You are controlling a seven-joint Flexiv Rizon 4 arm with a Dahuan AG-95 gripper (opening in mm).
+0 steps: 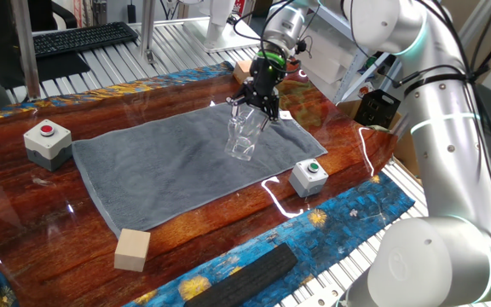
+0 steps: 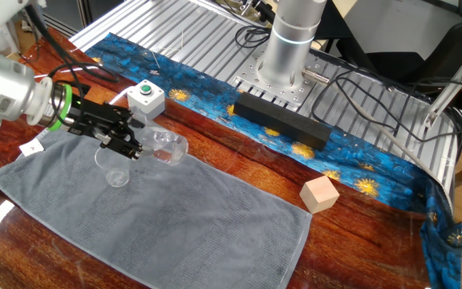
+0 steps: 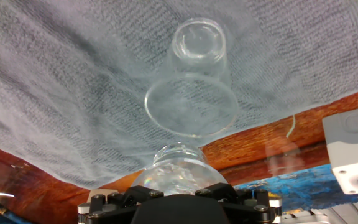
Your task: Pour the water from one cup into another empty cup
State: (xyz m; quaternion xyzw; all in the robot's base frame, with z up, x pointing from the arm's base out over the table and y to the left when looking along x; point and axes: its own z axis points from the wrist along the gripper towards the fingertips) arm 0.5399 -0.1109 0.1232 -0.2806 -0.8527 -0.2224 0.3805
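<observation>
Glass everywhere, so edges are hard to read. My pincer [image 2: 127, 144] is pinching the mug [image 2: 167, 148], which I hold tipped nearly on its side, mouth aimed back under my wrist and just above the small glass [image 2: 117, 172]. That small glass stands upright on the grey towel [image 2: 175, 217], roughly mid-cloth toward the green-button box [image 2: 146, 96]. Hand view looks down the mug straight into the small glass's round rim [image 3: 191, 106], so alignment w/ the target looks decent.

Judgement: I'm mid-pour. Can't tell how much water is left or how much has landed; liquid is only a faint shimmer at the mug's lip [image 3: 176, 163].

To do this well:
- keep the mug's low lip over the centre of the rim, not its near edge
- roll the wrist slowly, no jerks, so the stream doesn't overshoot onto the towel
- don't drop lower, or the mug may knock the small glass over
- grip firm; wet glass slips

Wood block [image 2: 320, 194] sits well apart from the small glass, no obstacle.
</observation>
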